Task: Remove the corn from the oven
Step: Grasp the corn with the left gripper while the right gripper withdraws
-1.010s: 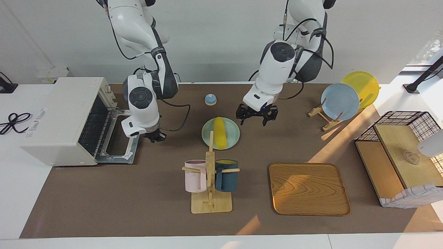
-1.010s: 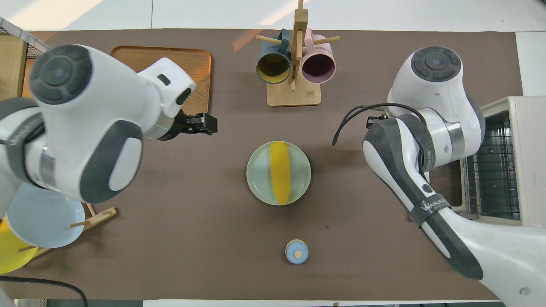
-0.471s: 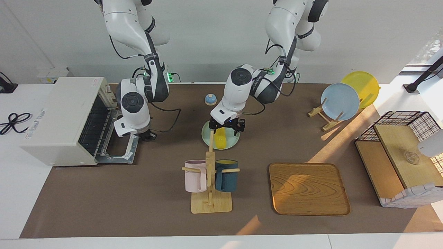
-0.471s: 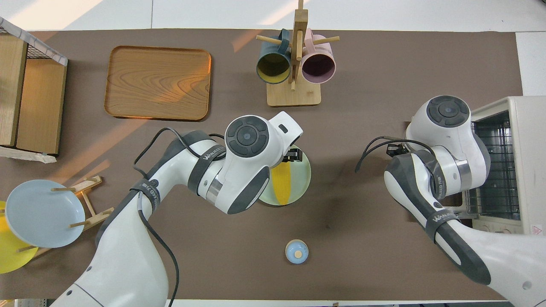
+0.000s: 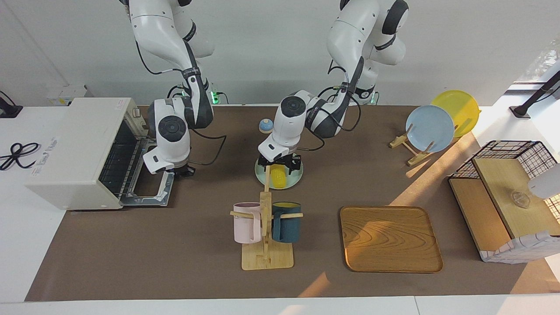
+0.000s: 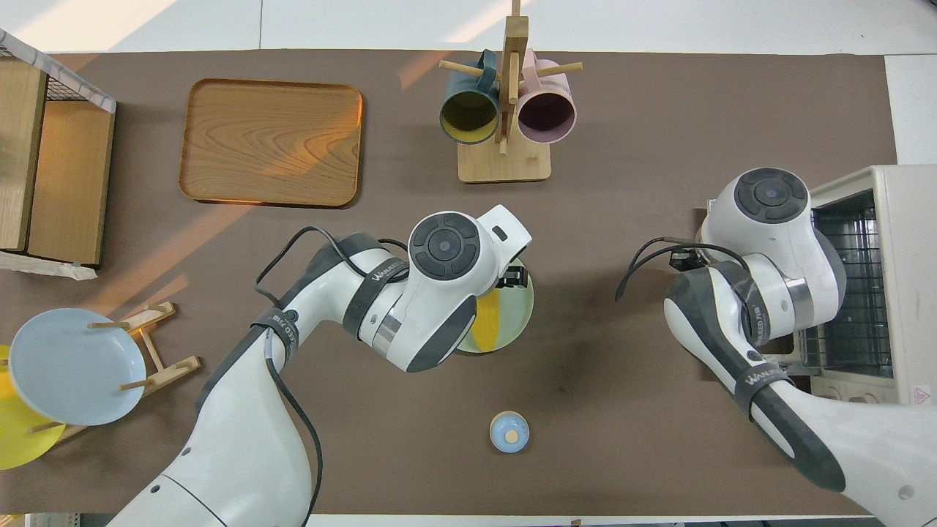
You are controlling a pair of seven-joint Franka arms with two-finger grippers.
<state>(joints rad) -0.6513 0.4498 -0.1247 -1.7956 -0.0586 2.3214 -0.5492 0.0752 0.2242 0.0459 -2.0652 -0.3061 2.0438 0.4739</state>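
Note:
The yellow corn (image 5: 278, 178) (image 6: 487, 322) lies on a pale green plate (image 5: 299, 176) (image 6: 521, 307) at the middle of the table, outside the oven (image 5: 74, 148) (image 6: 904, 241). My left gripper (image 5: 280, 166) is down over the corn's middle. It is open, with a finger on each side of the cob; I cannot tell if they touch it. The oven stands at the right arm's end, its door (image 5: 148, 192) folded down and its wire rack bare. My right gripper (image 5: 186, 171) hangs shut beside the open door's outer edge, holding nothing.
A wooden mug rack (image 5: 266, 245) with a pink and a blue mug stands farther from the robots than the plate. Also here are a wooden tray (image 5: 389, 238), a small blue bell (image 5: 266, 126), a plate stand (image 5: 431, 129) and a wire basket (image 5: 507, 153) at the left arm's end.
My left arm swung in from the left arm's end of the table and lowered its open gripper onto the corn. My right gripper shifted slightly toward the oven door.

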